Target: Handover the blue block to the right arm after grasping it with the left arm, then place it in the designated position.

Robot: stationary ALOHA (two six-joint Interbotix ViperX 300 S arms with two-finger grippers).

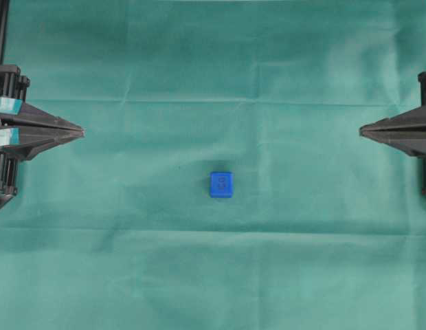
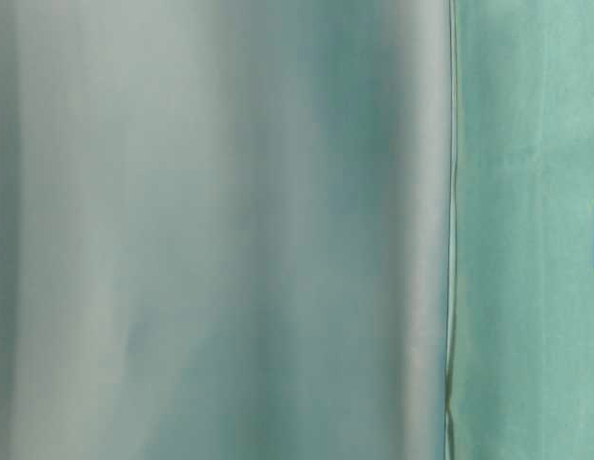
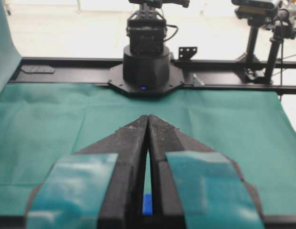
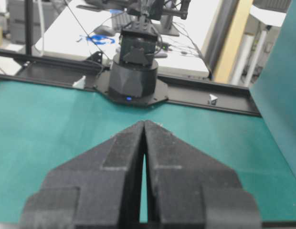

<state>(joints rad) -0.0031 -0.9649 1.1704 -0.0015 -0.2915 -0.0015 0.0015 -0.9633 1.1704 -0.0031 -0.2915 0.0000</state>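
you are starting with both arms parked and nothing grasped yet: the left arm's gripper (image 1: 81,131) is sitting at nine o'clock of the overhead view with its teal-banded fingers (image 3: 138,138) clenched tip to tip on nothing, and the right arm's gripper (image 1: 362,129) at three o'clock is clenched and empty too. the blue block (image 1: 221,184) is lying alone on the green cloth (image 1: 213,62), a little toward six o'clock from the middle, well apart from both claws. you are looking at a cube, so no long axis is showing; its sides are running roughly square to the frame and the face with the faint embossed mark is pointing up. judging from this, you should be opening the left jaws wide first, then closing on two opposite flat faces, gripping toward one side so the right claw has free faces to take. the designated position is not something i can make out in these views.
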